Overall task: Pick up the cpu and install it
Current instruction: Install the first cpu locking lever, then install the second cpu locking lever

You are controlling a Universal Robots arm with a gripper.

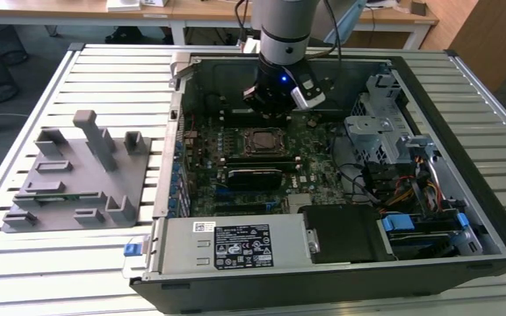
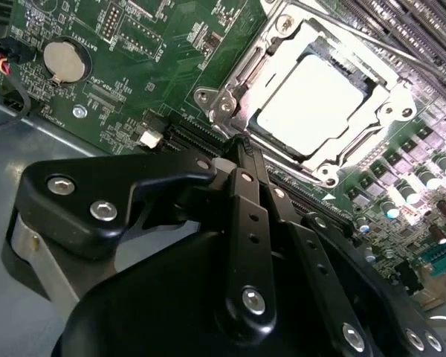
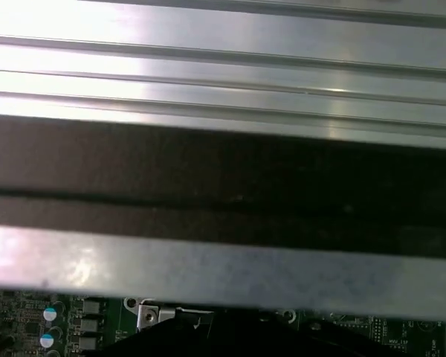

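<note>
Cpu (image 2: 306, 104) seated in socket; tool (image 2: 241, 141) poised beside it

cpu (image 2: 306, 104): pale silver-grey metal top, smooth, satin sheen
socket frame (image 2: 230, 85): bright bare metal, glossy, with screw heads
motherboard (image 2: 126, 52): green board, glossy lacquer look
tool (image 2: 241, 145): black links, matt and smooth, shiny metal screws
fixture (image 1: 73, 178): grey plastic, matt
surface (image 1: 60, 263): ribbed pale metal slats, brushed sheen
case wall (image 3: 223, 271): bare grey metal, dull and faintly speckled
</note>
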